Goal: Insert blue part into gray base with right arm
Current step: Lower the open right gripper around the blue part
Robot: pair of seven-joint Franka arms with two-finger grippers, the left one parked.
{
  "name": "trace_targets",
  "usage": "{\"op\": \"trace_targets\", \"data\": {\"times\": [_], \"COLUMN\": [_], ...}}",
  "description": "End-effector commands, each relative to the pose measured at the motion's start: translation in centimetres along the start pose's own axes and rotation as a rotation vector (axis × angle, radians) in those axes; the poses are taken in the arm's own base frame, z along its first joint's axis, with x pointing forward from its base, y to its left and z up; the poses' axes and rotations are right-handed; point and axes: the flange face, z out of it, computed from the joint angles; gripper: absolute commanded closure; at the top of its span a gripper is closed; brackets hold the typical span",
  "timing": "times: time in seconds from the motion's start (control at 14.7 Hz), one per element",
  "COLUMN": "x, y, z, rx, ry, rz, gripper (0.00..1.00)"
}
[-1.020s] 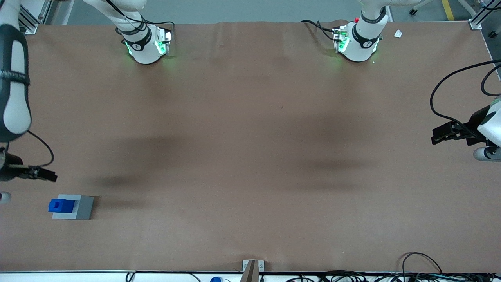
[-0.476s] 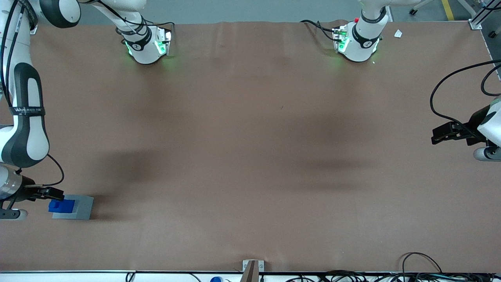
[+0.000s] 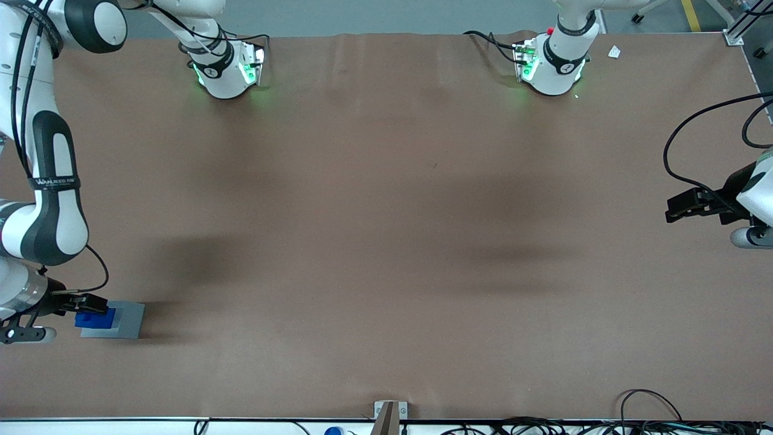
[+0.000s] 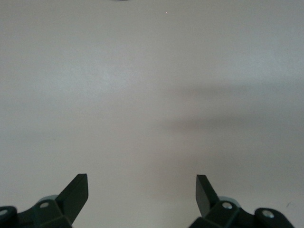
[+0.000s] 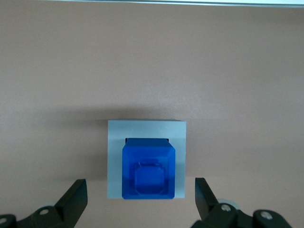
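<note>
The gripper [image 5: 140, 199] hovers above the blue part [image 5: 148, 170] on the gray base [image 5: 146, 137], fingers [image 5: 76, 194] spread wide, empty.

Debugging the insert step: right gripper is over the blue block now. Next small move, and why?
Probably move level toward the front picture's bottom edge, then lower and close on the blue block. The gripper is open, its fingers apart from the block and wider than it. The block already sits on the gray base, so it may be seated; the pictures don't show how deep.
</note>
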Motion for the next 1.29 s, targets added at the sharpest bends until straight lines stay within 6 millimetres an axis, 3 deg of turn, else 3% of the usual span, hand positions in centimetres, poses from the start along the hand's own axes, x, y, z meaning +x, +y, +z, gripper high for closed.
{"op": "trace_targets", "data": {"times": [0.0,0.48,1.02,1.22], "x": [0.8,2.0,1.8,1.8], "y": [0.0,0.9,0.9,0.8], "z": [0.3,2.0,2.1,2.1], "rx": [0.006,0.005,0.008,0.009], "ry": [0.017,0.034,0.027,0.022], "rz": [-0.007,0.023,0.025,0.022], "gripper": [0.0,0.03,0.33,0.51]}}
